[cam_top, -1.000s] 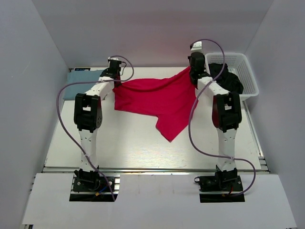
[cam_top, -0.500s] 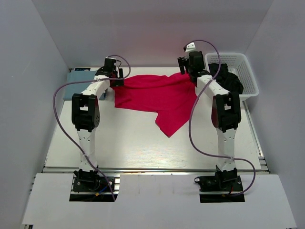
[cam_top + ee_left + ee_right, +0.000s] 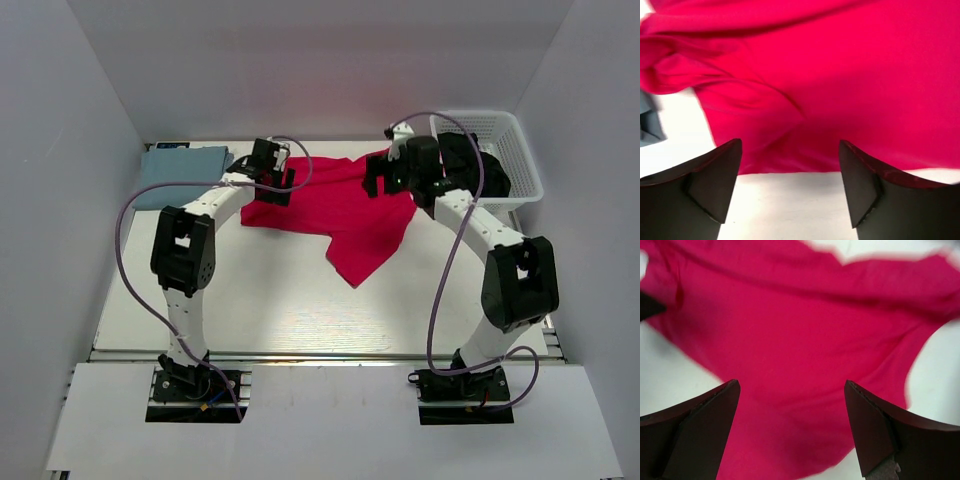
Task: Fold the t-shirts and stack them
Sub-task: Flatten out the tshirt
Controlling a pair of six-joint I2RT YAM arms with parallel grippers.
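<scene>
Spreading over the far middle of the table [image 3: 250,300], the crimson t-shirt [image 3: 340,210] is the biggest thing in play. It lies roughly flat but not square: its body is wide along the far side and one long point of cloth trails toward the near edge, with ridges and rumples on its left end. That open lie suits folding, though I judge the cloth needs straightening before any crease will run true.

At the far right corner stands the white lattice basket [image 3: 525,150], with dark clothing [image 3: 487,170] heaped inside (probably the waiting supply, kept off the working surface).

At the far left corner lies the blue-grey t-shirt [image 3: 185,162], a neat flat rectangle apart from the red cloth. It looks already folded and parked there as the base of the stack.

The left pincer [image 3: 790,145] hangs just over the left part of the crimson shirt, jaws spread wide with nothing between them; its camera shows the shirt's near hem and bare table below. The right pincer [image 3: 791,384] hovers over the right part, equally wide and equally empty. Both seem poised above the cloth to choose fresh pinch points, likely at edges or corners.
</scene>
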